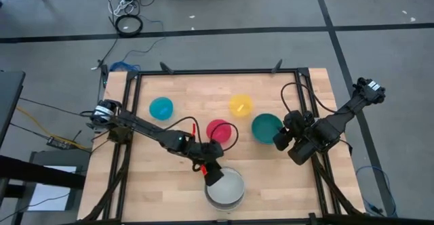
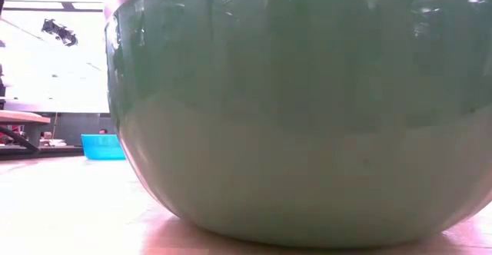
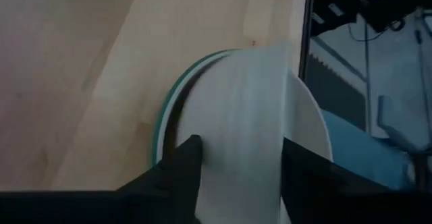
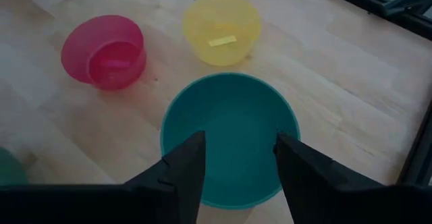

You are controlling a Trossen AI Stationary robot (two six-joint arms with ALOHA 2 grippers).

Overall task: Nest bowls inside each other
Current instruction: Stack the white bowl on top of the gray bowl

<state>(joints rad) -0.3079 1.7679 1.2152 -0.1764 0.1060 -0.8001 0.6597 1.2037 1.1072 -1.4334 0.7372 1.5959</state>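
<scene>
Near the table's front edge a pale grey-white bowl (image 1: pixel 227 186) sits inside the large green bowl (image 2: pixel 307 132). My left gripper (image 3: pixel 236 166) is open at this stack's left rim, one finger on each side of the pale bowl's wall (image 3: pixel 236 116). My right gripper (image 4: pixel 236 160) hangs open above the dark teal bowl (image 4: pixel 229 133), which stands on the table at the right. The red-pink bowl (image 1: pixel 219 131), yellow bowl (image 1: pixel 241 105) and cyan bowl (image 1: pixel 161 108) stand apart on the wood. My left gripper's fingers straddle the pale bowl's wall near its rim (image 3: pixel 202 136), slanting down from the table's left. One finger (image 3: pixel 182 166) is in the dark gap beside the green rim (image 3: pixel 162 126). I cannot tell whether either finger touches the bowl.
A black frame (image 1: pixel 217 71) runs along the table's edges. Bare wood lies at the near left (image 1: pixel 156 184) and near right (image 1: pixel 278 184). The green bowl fills most of the low view.
</scene>
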